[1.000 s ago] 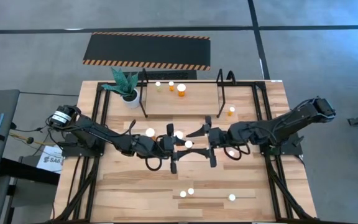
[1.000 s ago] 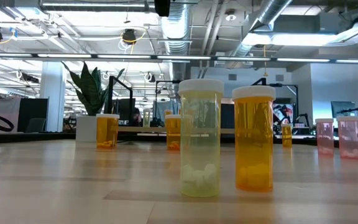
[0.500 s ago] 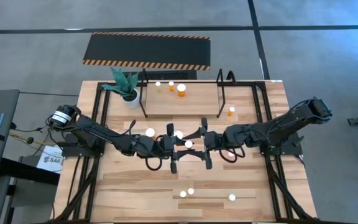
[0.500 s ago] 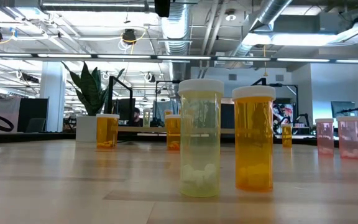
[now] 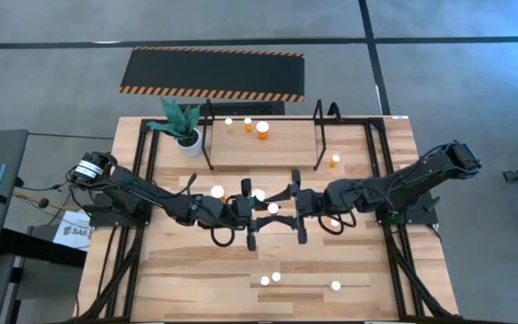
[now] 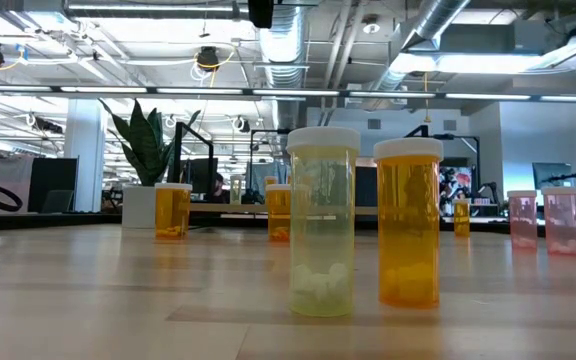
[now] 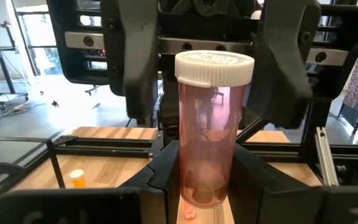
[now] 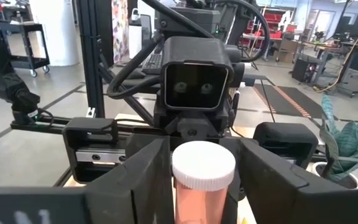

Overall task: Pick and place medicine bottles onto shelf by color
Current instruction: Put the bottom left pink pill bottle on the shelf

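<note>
While both arms meet nose to nose at the middle of the table (image 5: 196,270), I have one pink bottle (image 7: 211,143) standing upright between them, white cap on top. The left gripper (image 5: 261,212) is pinching it low on the body, its fingers (image 7: 160,180) pressed against both sides. I read that low grip as deliberate, since it leaves the upper body and cap free for the other arm.

The right gripper (image 5: 286,208) faces it head on with its fingers spread around the same bottle. From the left wrist I see a sliver of daylight beside the cap, so I judge it has not yet taken hold. This looks to me like a handover, perhaps because the right arm has the better reach.

The shelf (image 5: 286,148) sits at the far edge of the table and already carries a few bottles near its left end, among them an orange bottle (image 5: 263,129). Loose bottles remain near the grippers and along the near edge. The low view shows a yellow bottle (image 6: 322,235) and another orange one close up.

My next concern is closing the right fingers squarely before the left lets go.
</note>
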`<action>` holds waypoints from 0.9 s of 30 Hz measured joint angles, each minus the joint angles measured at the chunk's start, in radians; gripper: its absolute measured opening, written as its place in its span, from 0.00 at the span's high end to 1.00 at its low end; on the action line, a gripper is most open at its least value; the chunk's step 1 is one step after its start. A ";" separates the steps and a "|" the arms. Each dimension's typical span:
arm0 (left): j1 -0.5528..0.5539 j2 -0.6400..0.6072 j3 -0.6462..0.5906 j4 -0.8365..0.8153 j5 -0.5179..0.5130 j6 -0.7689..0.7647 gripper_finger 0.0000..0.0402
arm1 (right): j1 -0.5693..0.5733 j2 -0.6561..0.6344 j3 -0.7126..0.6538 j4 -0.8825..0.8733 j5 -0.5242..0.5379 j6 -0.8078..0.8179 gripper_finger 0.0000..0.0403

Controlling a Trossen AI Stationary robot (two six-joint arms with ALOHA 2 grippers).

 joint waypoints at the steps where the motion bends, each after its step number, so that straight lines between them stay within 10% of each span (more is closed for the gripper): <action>1: 0.000 0.000 0.000 0.000 0.000 0.000 0.79 | 0.000 0.000 0.000 0.000 0.000 0.000 0.47; 13: 0.000 0.000 0.000 0.001 -0.010 0.000 0.79 | 0.000 0.000 0.000 0.000 0.000 0.000 0.70; 27: 0.000 0.000 -0.001 0.005 -0.034 0.007 0.79 | 0.000 -0.001 0.000 -0.007 0.000 0.000 0.68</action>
